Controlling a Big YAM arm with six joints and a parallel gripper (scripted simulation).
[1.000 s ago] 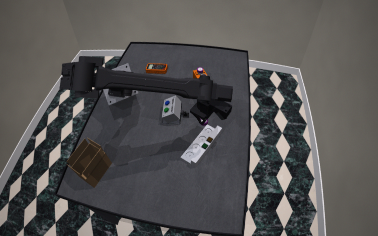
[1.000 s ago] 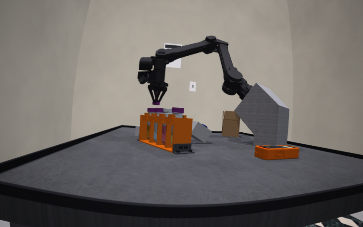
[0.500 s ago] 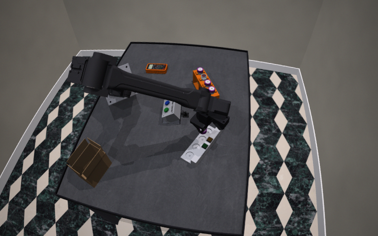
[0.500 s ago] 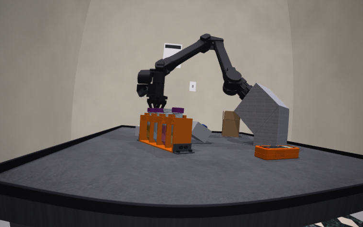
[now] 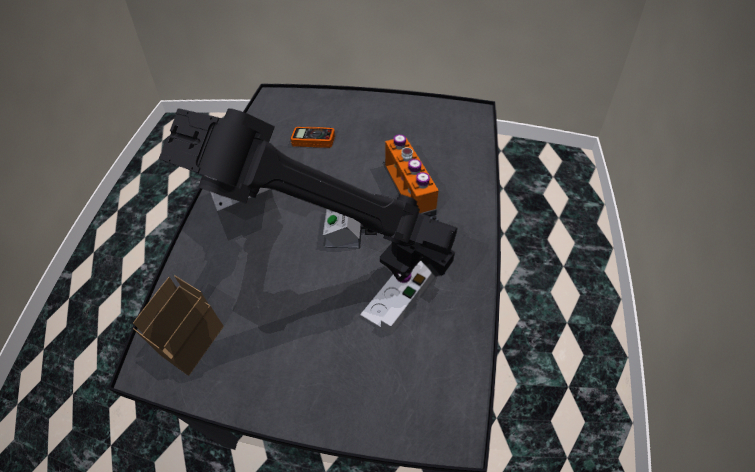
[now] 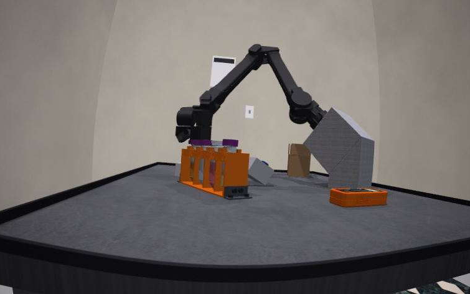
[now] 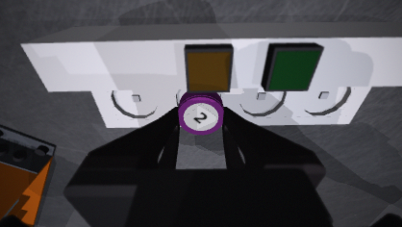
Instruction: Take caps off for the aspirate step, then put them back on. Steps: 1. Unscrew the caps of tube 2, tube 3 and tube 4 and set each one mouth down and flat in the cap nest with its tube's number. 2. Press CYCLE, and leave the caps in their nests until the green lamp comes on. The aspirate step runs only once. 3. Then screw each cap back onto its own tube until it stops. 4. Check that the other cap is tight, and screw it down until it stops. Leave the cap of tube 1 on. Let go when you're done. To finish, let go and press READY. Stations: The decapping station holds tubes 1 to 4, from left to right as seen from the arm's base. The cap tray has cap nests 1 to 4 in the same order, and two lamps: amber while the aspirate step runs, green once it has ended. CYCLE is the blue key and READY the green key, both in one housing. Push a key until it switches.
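My gripper (image 5: 404, 274) (image 7: 200, 113) is shut on the purple-rimmed cap (image 7: 201, 116) marked 2. The cap is upright at nest 2 of the white cap tray (image 5: 394, 310) (image 7: 139, 67); whether it touches the nest floor cannot be told. Nest 3 (image 5: 391, 293) and nest 4 (image 5: 378, 309) are empty, as is nest 1 in the wrist view. The amber lamp (image 7: 209, 69) and green lamp (image 7: 294, 68) look dark. In the orange decapping station (image 5: 427, 201) (image 6: 236, 167), tube 2 (image 5: 406, 153) is open; cap 1 (image 5: 399, 140), cap 3 (image 5: 414, 165) and cap 4 (image 5: 423, 178) are on their tubes.
The key housing (image 5: 342, 234) (image 6: 259, 172) stands between base and station, with the green READY key (image 5: 332, 219) visible and the blue CYCLE key (image 6: 264, 163) partly visible. An orange multimeter (image 5: 312, 136) (image 6: 358, 198) lies beyond it. A cardboard box (image 5: 192, 340) (image 6: 298, 164) stands near the table edge.
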